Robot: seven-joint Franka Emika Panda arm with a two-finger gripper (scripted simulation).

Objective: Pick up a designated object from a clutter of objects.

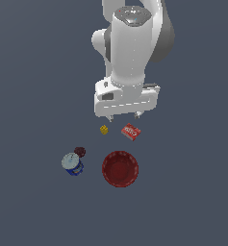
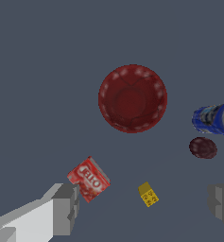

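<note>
Our fingers [image 2: 64, 208] are spread wide with nothing between them, gripper [image 1: 124, 116] hovering above the floor. The red box [image 2: 89, 179] lies flat just beside one finger, near the yellow cube [image 2: 148, 194] and bowl [image 2: 132, 98]. So we're early on: lining up, descending, grabbing and lifting all remain.

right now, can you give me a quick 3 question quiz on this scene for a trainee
1. True or false: the gripper is shut on the small flat red box with white lettering.
2. Which item lies closest to the blue can with a pale lid? A) the tiny yellow cube B) the dark red ball C) the round red bowl
3. Fill in: the round red bowl holds ____.

Key:
1. False. The fingers are spread and the box lies on the floor, unheld.
2. B.
3. Nothing; its inside looks bare in both views.
</note>
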